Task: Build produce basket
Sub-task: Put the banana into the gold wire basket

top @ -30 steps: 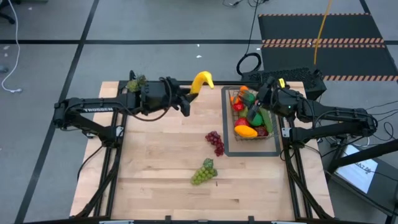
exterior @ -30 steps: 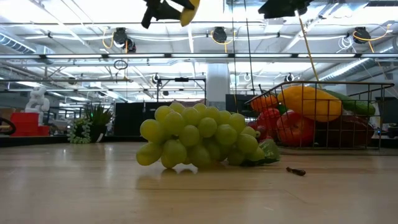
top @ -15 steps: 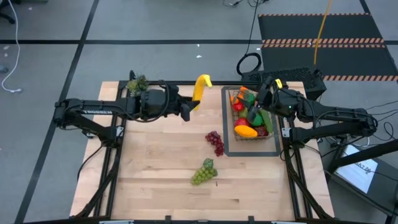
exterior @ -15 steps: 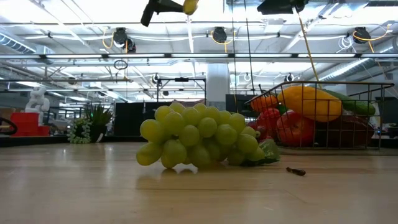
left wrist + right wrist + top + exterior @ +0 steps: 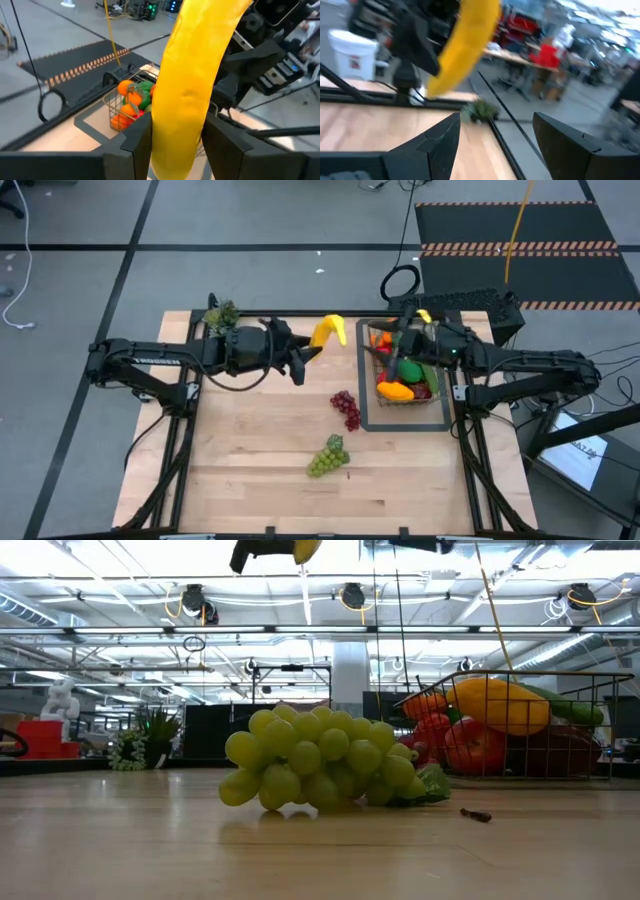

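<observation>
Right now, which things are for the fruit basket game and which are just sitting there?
For the job: banana in the left gripper, basket, purple grapes, green grapes, right gripper.
Just there: potted plant, tray.

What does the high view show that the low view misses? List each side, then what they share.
Only the high view shows the purple grapes, the flat tray under the basket and the left gripper clamped on the banana. Only the low view shows the room behind the table and a small dark bit on the wood. Both show the green grapes, the filled basket and the banana.
</observation>
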